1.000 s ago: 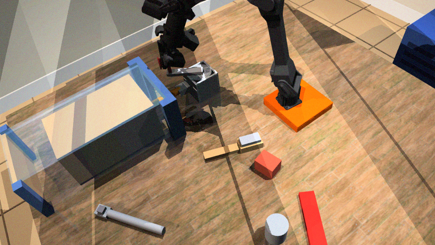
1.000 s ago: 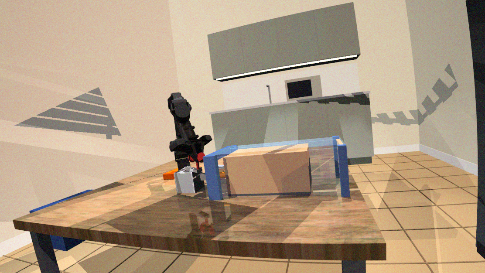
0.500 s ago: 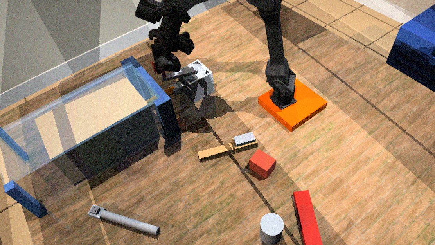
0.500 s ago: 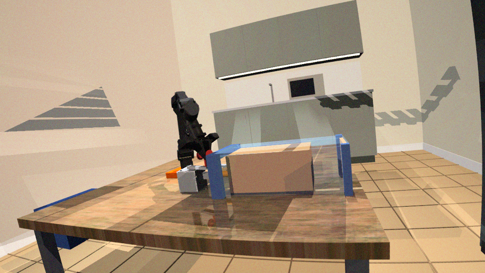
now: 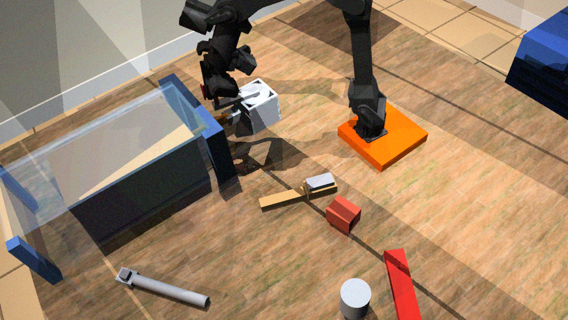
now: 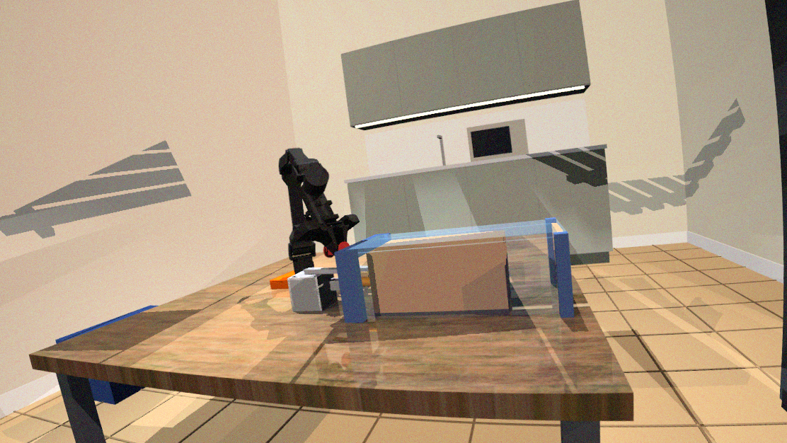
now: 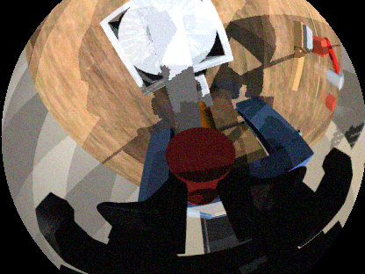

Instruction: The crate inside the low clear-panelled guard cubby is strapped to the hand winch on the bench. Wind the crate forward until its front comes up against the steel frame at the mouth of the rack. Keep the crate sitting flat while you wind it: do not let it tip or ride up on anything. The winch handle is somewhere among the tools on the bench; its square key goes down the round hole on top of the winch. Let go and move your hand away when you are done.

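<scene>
My gripper [image 5: 214, 92] [image 6: 332, 245] [image 7: 196, 164] is shut on the red knob [image 5: 203, 91] [image 6: 342, 245] [image 7: 200, 155] of the winch handle. The handle's grey arm [image 5: 238, 99] [image 7: 184, 90] runs from the knob to the top of the grey winch [image 5: 263, 110] [image 6: 306, 291] [image 7: 167, 33]. An orange strap [image 5: 222, 117] leads from the winch into the cubby. The tan crate [image 5: 119, 155] [image 6: 440, 277] sits flat under the clear guard [image 5: 119, 110]. Its front is close behind the blue frame [image 5: 217, 138] [image 6: 352, 286] [image 7: 275, 130], with a narrow gap in the exterior view.
The arm stands on an orange base [image 5: 397, 146]. A wooden brush [image 5: 298, 192], a red cube [image 5: 342, 213], a red bar [image 5: 401, 284], a grey cylinder [image 5: 354, 298] and a grey tube tool [image 5: 163, 288] lie on the bench. A blue stack [image 5: 544, 59] stands at the far right.
</scene>
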Controlling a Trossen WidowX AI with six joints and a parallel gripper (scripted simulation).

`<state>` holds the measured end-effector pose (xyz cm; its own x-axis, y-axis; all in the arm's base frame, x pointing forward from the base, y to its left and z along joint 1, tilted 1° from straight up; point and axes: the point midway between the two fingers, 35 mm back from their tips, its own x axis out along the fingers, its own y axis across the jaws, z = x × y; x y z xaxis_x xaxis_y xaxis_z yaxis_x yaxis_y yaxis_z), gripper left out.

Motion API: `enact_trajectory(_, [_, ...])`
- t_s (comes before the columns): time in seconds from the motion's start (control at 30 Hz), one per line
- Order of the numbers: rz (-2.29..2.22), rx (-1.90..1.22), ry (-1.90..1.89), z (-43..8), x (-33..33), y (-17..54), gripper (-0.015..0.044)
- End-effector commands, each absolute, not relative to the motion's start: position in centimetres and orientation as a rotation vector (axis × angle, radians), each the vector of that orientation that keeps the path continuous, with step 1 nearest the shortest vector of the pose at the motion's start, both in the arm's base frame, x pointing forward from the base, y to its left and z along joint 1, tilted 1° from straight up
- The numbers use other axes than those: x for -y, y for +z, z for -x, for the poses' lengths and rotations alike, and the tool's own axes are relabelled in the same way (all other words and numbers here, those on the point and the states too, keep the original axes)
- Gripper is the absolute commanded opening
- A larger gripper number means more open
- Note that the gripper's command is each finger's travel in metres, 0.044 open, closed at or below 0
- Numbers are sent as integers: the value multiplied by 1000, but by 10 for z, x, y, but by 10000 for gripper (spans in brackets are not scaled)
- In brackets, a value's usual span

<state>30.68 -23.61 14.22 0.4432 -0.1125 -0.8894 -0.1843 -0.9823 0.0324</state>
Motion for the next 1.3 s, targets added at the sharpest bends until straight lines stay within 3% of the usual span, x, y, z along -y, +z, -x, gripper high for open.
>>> enact_trajectory(0.0, [2591, -208, 1609, -306, 216, 139, 0])
enact_trajectory(1.27, [2588, -205, 1609, -291, 177, 138, 0])
